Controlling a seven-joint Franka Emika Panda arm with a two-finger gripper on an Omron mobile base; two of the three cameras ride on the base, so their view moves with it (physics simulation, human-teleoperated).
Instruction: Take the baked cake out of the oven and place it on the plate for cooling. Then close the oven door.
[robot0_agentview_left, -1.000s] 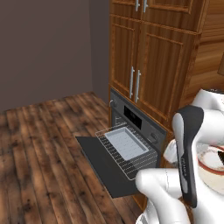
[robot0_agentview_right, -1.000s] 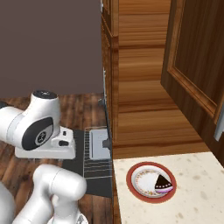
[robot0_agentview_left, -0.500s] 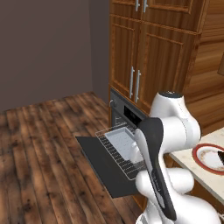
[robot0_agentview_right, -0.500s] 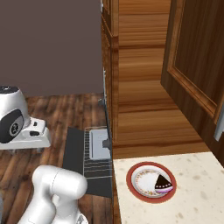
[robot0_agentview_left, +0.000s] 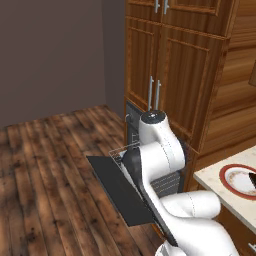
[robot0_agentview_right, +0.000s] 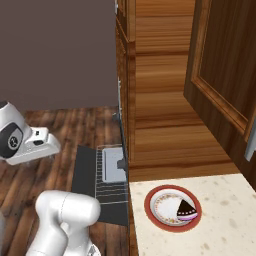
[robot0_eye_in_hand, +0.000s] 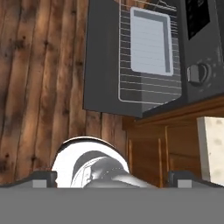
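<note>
The baked cake (robot0_agentview_right: 186, 209) already sits on the plate (robot0_agentview_right: 155, 196), toward the plate's right side, and the plate rests on the pale speckled desk (robot0_agentview_right: 225, 215) beside the oven; in the left base view the same plate (robot0_agentview_left: 231, 176) shows at the right edge with the dark chunk on it. So the first half of the task looks done. What remains, as far as these views tell, is the closing: the oven door (robot0_agentview_left: 117, 187) lies folded down flat over the wooden floor (robot0_agentview_left: 45, 165), and the wire rack (robot0_eye_in_hand: 148, 78) is drawn out over it with the pale blue-grey tray (robot0_eye_in_hand: 151, 40) resting on top, empty. The rack probably has to slide back into the oven (robot0_eye_in_hand: 203, 48) before the door can swing up. The arm is swung out to the left over the floor, well apart from the desk and the plate, and the hand view looks down on the open door, the rack and one of the oven's round knobs (robot0_eye_in_hand: 197, 73). Only the two dark fingertips (robot0_eye_in_hand: 41, 178) peek in at the bottom corners there, set far apart, so the jaws appear spread and hold nothing.
</note>
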